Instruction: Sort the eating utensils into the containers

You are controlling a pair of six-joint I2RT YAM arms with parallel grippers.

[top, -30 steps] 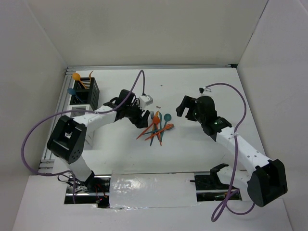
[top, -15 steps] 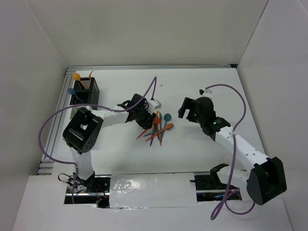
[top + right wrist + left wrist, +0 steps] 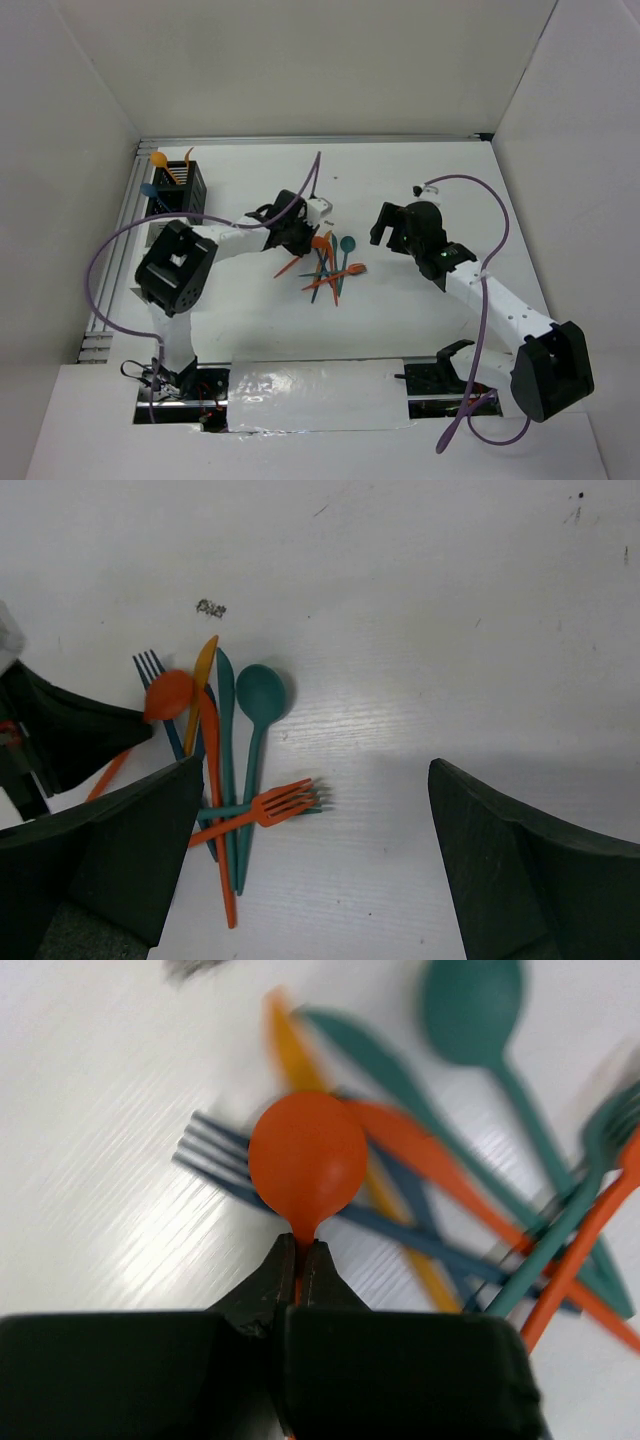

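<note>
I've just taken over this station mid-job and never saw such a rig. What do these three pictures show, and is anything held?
Two robot arms are bolted at the near edge of a white table, each ending in a two-finger gripper. The overhead picture looks down from behind them. The other two come from cameras on each wrist, so the black shapes at their bottom edges are that arm's own fingers. A pile of plastic utensils in orange, teal and dark blue lies mid-table, among them a teal spoon and a blue fork. A black bin at the far left holds a few. The left gripper is shut on the neck of an orange spoon. The right gripper is open, holding nothing, beside the pile.
</note>
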